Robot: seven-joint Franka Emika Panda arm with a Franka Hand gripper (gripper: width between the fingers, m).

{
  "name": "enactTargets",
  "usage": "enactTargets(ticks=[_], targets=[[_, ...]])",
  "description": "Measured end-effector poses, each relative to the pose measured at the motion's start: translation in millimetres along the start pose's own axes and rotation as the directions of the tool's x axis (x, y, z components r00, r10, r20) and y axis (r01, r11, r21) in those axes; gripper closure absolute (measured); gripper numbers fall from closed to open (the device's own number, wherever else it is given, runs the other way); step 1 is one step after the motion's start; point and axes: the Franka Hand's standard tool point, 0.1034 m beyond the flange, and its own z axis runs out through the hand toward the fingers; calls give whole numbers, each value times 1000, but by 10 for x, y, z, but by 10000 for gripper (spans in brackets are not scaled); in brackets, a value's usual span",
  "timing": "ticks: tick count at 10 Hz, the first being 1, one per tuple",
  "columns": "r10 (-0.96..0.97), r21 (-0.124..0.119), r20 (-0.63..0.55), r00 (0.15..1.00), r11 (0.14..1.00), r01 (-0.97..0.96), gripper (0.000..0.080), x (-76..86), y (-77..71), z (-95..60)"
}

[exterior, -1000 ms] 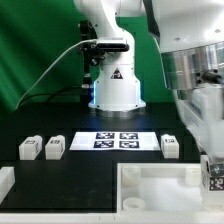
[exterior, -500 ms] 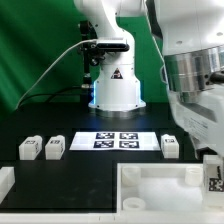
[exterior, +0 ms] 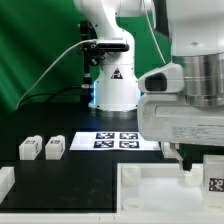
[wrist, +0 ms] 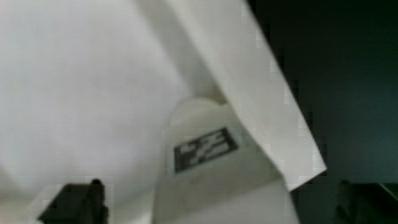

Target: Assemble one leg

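Note:
A leg [exterior: 213, 182], a small white block with a marker tag, sits at the exterior view's right edge, by the corner of the large white tray-like piece [exterior: 150, 188]. My gripper [exterior: 198, 163] hangs just above it, mostly hidden by the hand. In the wrist view the leg [wrist: 210, 150] lies between my fingers, against the tray-like piece's white wall [wrist: 89, 80]. One dark fingertip [wrist: 71, 203] stands apart from the leg; the gripper [wrist: 214, 208] looks open. Two more legs [exterior: 30, 148] [exterior: 54, 147] stand at the exterior view's left.
The marker board [exterior: 112, 140] lies mid-table in front of the arm's base [exterior: 115, 85]. A white part [exterior: 5, 181] shows at the lower left edge. The hand hides the table behind it at the right.
The hand has turned and swung leftwards across the view and now covers the leg that stood right of the marker board. The leg at the right edge sits at about the same height.

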Motion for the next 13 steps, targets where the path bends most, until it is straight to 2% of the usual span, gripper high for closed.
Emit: enactTargets(ticks=[1, 2, 3, 4, 5, 6, 7, 9, 11, 13], targets=[[-149, -21, -18, 989, 989, 148, 150, 42, -47, -17], [-290, -21, -33, 956, 957, 289, 150, 78, -57, -33], [-265, -19, -35, 964, 964, 265, 150, 78, -58, -30], [-264, -18, -35, 964, 965, 263, 241, 78, -58, -30], [-225, -17, -35, 974, 974, 224, 390, 76, -60, -30], [-117, -10, -36, 992, 993, 117, 390, 71, -66, -29], [-2, -9, -38, 999, 1000, 2, 499, 92, -35, -34], [253, 14, -29, 967, 967, -253, 500, 125, 21, -32], [660, 68, 26, 751, 748, -660, 500, 105, 91, -24], [869, 68, 76, 489, 485, -872, 500, 55, 72, -17]])
